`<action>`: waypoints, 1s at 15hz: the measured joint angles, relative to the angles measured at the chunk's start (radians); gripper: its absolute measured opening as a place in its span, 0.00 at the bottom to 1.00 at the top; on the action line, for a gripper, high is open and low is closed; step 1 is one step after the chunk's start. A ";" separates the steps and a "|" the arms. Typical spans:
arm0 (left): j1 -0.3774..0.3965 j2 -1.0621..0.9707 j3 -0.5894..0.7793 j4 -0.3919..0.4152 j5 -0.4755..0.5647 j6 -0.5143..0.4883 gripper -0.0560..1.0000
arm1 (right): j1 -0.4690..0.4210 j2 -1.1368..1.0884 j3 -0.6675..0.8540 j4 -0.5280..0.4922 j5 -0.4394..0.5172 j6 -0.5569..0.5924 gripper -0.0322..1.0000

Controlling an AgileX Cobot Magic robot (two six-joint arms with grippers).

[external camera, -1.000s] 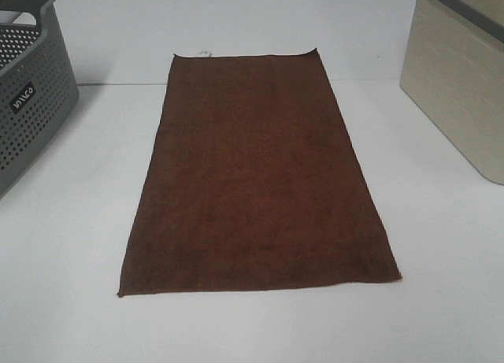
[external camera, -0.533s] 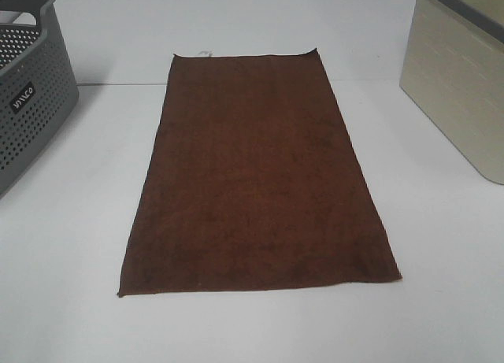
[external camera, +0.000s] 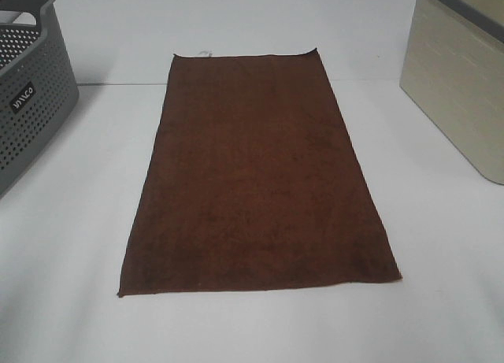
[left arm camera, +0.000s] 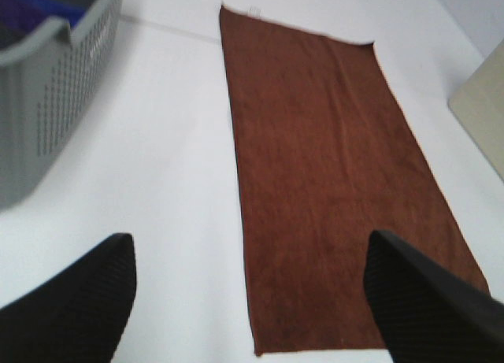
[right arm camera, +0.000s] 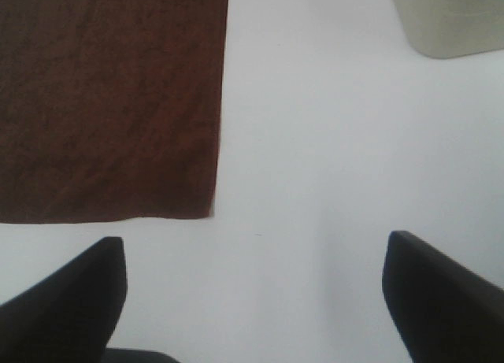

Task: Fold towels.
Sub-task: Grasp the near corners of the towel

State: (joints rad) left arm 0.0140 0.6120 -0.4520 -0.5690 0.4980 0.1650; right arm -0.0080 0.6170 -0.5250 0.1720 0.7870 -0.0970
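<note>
Towel (external camera: 260, 174) flat, fully spread, mid desk (external camera: 441, 261), long side running away from robot. Small white tag (external camera: 205, 53) at far left corner. Desk white, matte; thin seam (external camera: 110, 84) crosses under towel's far end. Grey perforated basket (external camera: 31, 103) at left, blue thing (left arm camera: 31, 5) inside. Beige bin (external camera: 457, 87) at right, apart from towel. Left jaws wide, empty, high and short of towel's near left corner. Right jaws wide, empty, over bare desk beside near right corner.
</note>
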 joint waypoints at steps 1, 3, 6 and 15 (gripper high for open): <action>0.000 0.095 0.000 -0.036 -0.001 0.031 0.77 | 0.000 0.075 0.000 0.049 -0.042 0.000 0.83; 0.000 0.286 0.000 -0.133 -0.004 0.141 0.77 | 0.000 0.232 0.000 0.152 -0.118 0.000 0.83; 0.000 0.553 -0.003 -0.349 -0.005 0.392 0.77 | 0.000 0.467 -0.045 0.261 -0.144 -0.050 0.83; 0.000 1.091 -0.139 -0.852 0.124 0.941 0.77 | 0.000 0.993 -0.182 0.567 -0.179 -0.354 0.83</action>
State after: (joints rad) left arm 0.0140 1.7030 -0.5910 -1.4210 0.6220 1.1060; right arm -0.0080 1.6100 -0.7070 0.7390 0.6080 -0.4510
